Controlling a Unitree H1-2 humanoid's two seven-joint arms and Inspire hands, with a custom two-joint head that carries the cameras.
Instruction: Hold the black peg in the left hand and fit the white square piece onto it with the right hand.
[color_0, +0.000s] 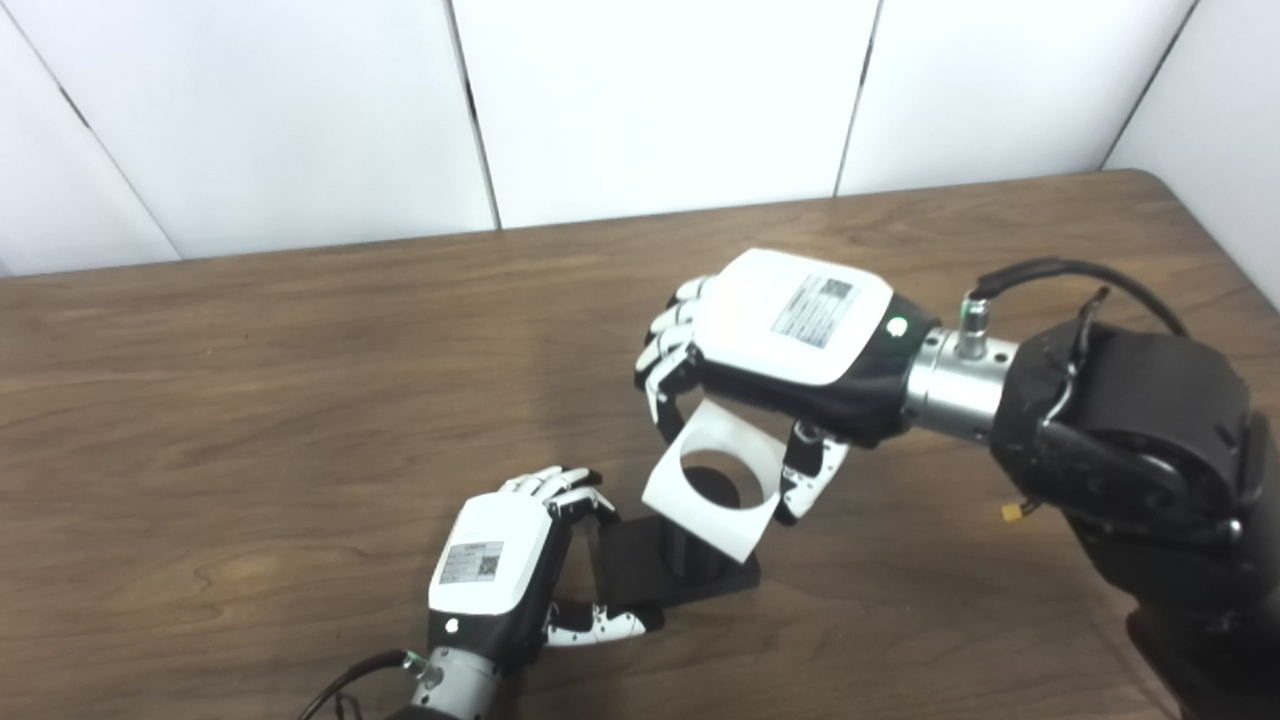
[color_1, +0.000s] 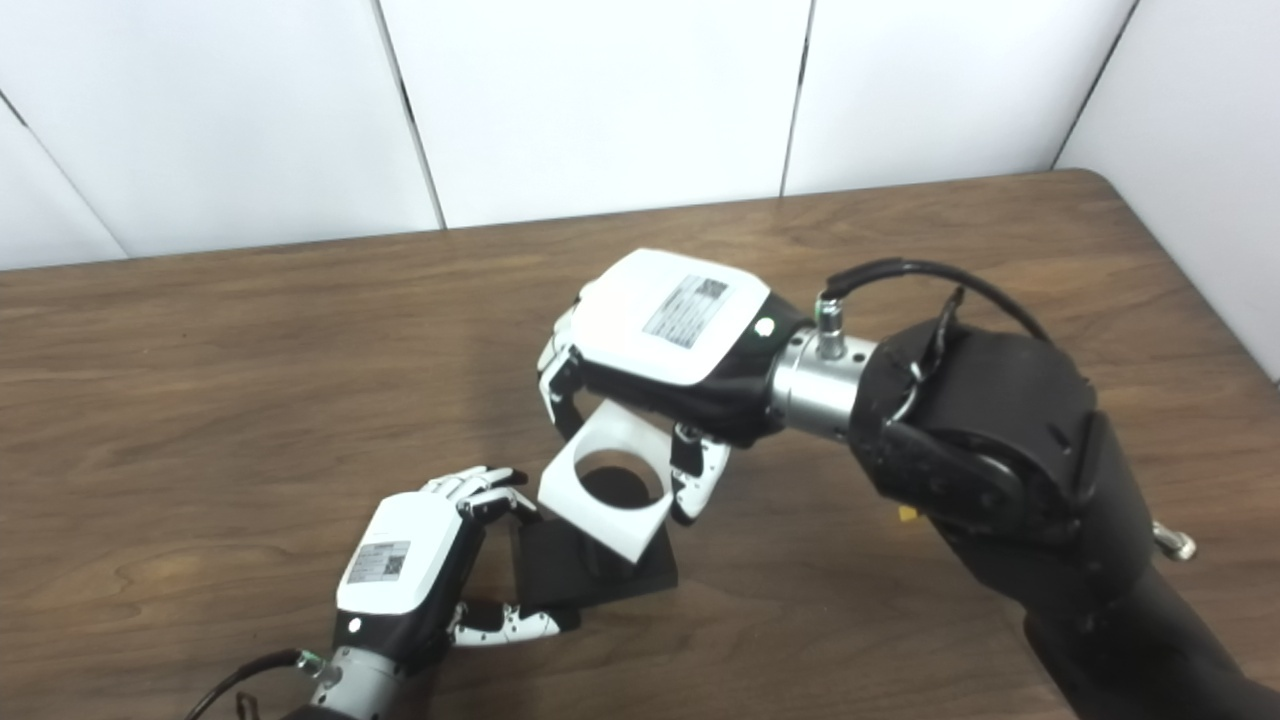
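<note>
The left robot hand (color_0: 500, 560) is closed on the flat base of the black peg (color_0: 640, 570), pinning it to the desk (color_0: 250, 400), probably so the post stays put. Above it, the right robot hand (color_0: 790, 345) grips the white square piece (color_0: 715, 480) by opposite edges, tilted, leaving its round hole unobstructed over the post, seemingly not yet seated.
</note>
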